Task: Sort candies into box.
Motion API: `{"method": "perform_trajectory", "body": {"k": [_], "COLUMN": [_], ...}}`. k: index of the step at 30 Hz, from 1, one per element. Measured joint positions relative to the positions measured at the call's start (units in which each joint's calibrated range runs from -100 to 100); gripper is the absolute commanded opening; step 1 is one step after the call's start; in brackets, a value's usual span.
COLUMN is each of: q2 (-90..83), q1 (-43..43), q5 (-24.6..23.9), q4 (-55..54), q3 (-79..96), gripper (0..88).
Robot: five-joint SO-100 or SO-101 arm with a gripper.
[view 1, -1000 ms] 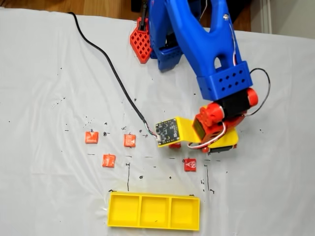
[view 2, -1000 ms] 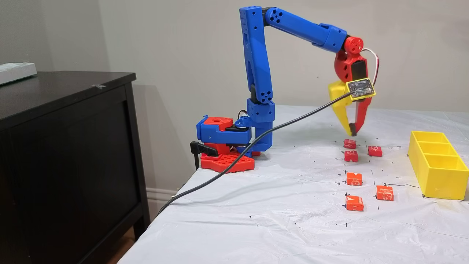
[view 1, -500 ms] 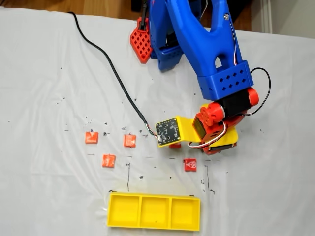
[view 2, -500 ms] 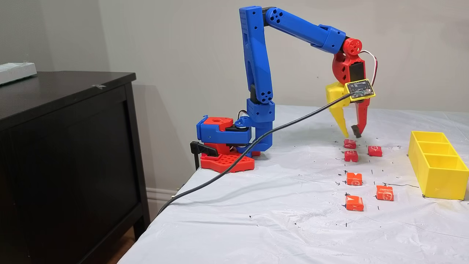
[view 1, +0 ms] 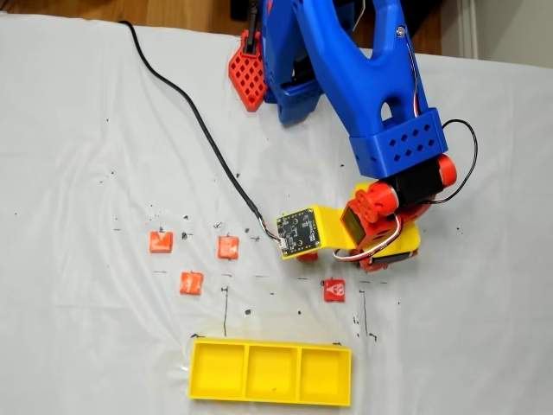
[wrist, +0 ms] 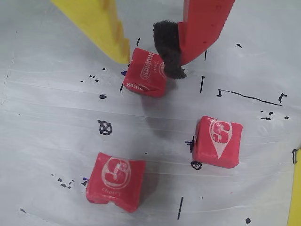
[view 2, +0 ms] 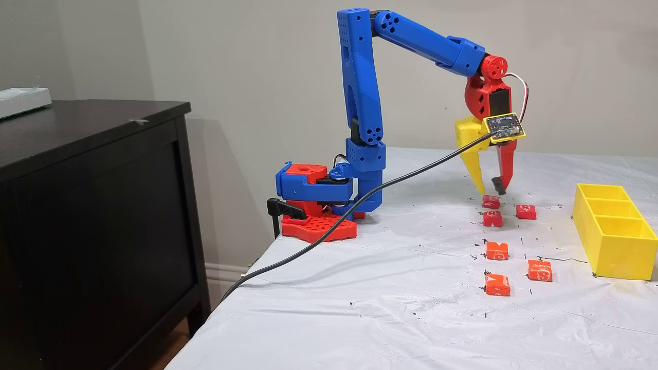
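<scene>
The gripper [wrist: 148, 59] hangs with its yellow finger and its red, black-padded finger spread apart, one on either side of a red Starburst candy [wrist: 146, 73] lying on the white sheet, with nothing pinched between them. From the side, in a fixed view, the gripper [view 2: 491, 187] sits just above that same candy [view 2: 491, 201], the farthest of the lot from where I stand.

Working outward from that candy: in the wrist view two more candies lie near it, one [view 2: 526, 211] toward the box and one [view 2: 492, 218] just in front. Beyond those, three orange-red ones [view 2: 497, 251] [view 2: 539, 270] [view 2: 497, 284] sit well apart from it, closer to the table's near edge.

The yellow three-compartment box [view 2: 614, 241] stands off to the side of that candy, past the whole scatter. From above, all three of its compartments [view 1: 270, 373] look empty.

So I'd say the sorting has barely begun: six candies on the sheet, none boxed, and the first grasp not yet closed
</scene>
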Motion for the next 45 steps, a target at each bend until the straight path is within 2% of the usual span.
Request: {"method": "perform_trajectory", "body": {"k": [11, 41, 44, 45], "q2": [1.9, 5.0, 5.9, 6.3], "q1": [0.0, -1.2, -1.2, -1.2], "q5": [0.0, 0.0, 0.0, 0.0], "q4": [-1.9, -3.4, -4.0, -4.0], "q3": [0.7, 1.7, 1.6, 1.6], "gripper": [16.4, 17.1, 15.8, 11.8]}}
